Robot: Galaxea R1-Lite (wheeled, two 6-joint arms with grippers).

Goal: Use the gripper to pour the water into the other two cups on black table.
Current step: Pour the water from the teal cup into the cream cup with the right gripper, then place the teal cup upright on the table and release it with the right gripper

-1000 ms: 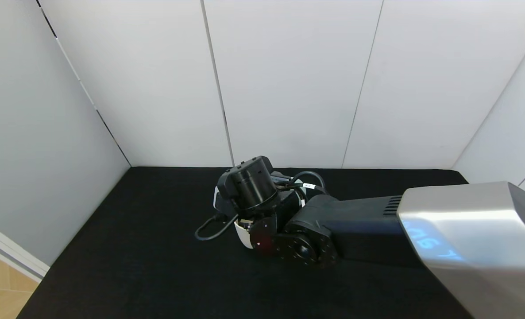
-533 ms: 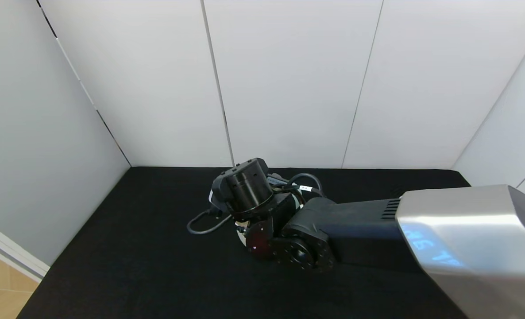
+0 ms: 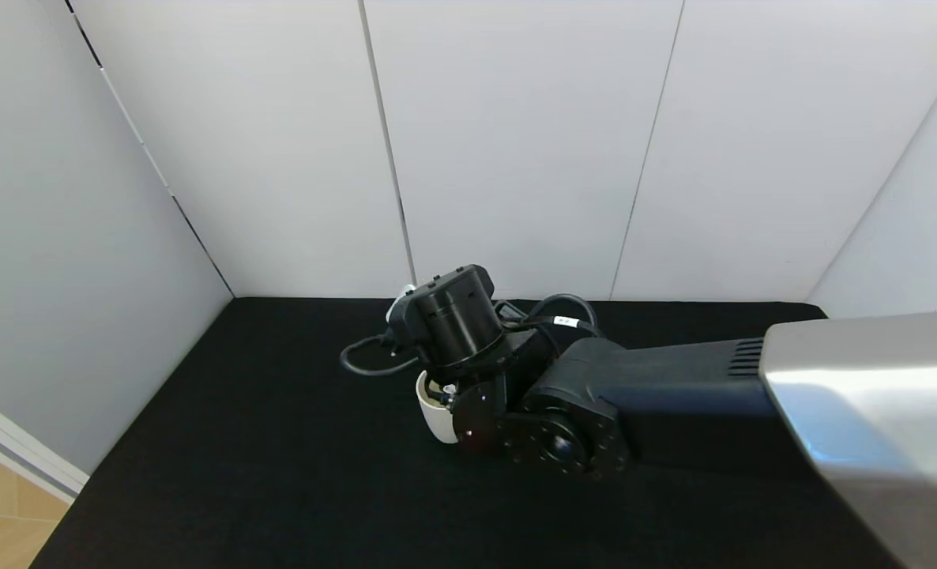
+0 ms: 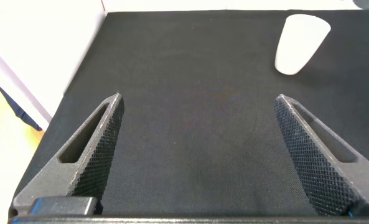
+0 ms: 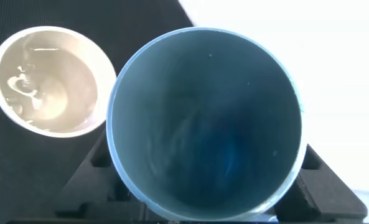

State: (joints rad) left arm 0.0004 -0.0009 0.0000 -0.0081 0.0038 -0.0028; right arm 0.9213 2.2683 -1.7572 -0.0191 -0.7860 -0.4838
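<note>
Right gripper [image 5: 203, 205] pinches the teal cup [image 5: 203, 118]: in the right wrist view its black fingers [image 5: 100, 180] flank the cup's wall on both sides, and the camera looks straight down the cup's mouth. The cup's long axis runs along the line of sight, with the open rim nearest the lens and the dark base deep inside. Whether water remains in it cannot be told.

Beside the teal cup in that view stands the cream cup [image 5: 47, 81], upright on the black table [image 5: 22, 174], mouth up, with water [image 5: 38, 87] glinting in its bottom. The two rims lie just beside each other; whether they touch cannot be told.

The head view hides the teal cup wholly behind the right arm [image 3: 595, 403], which reaches in from the right to mid-table [image 3: 239, 474]. Only part of the cream cup [image 3: 434, 415] shows there, upright at the wrist's left edge. White wall panels [image 3: 516, 142] border the table.

The left wrist view alone shows the left gripper [image 4: 196, 149], its fingers [image 4: 100, 143] spread wide over bare table [image 4: 196, 74] and holding nothing. A pale cup [image 4: 300, 43] stands well beyond them; its colour cannot be told, and it looks tilted only because this camera is.
</note>
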